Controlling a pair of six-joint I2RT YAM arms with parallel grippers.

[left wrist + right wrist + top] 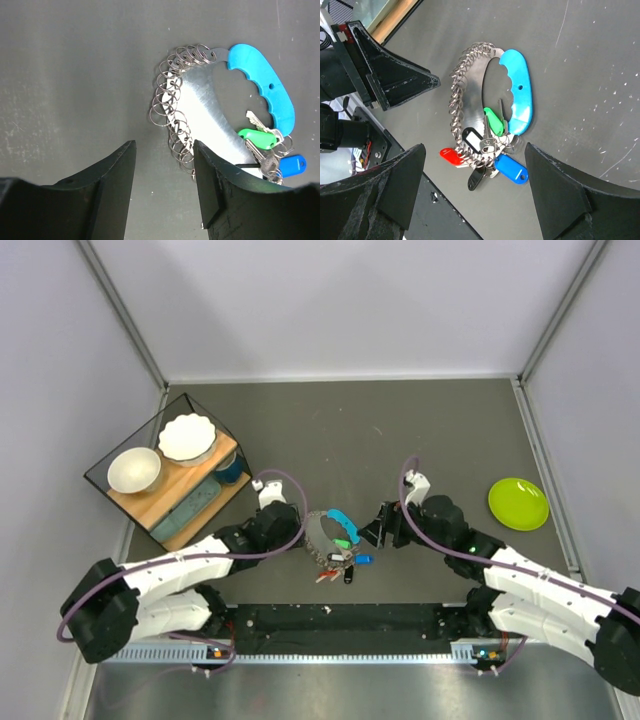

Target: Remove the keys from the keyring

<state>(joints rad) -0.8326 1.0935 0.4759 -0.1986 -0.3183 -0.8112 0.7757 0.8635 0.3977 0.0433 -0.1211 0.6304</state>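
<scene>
Left gripper (164, 150), right gripper (475, 150) parted over dark table (450, 430), pale walls (330, 300)

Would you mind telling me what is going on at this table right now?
Two robot arms are set up around a bunch of keys attached to a crescent-shaped metal holder with a cyan grip, which lies flat on the dark table. The left gripper and the right gripper are both open, one on each side of the bunch, and neither touches it. The keys, with green, blue, red and black tags, sit clustered at one end; none lies apart.
</scene>
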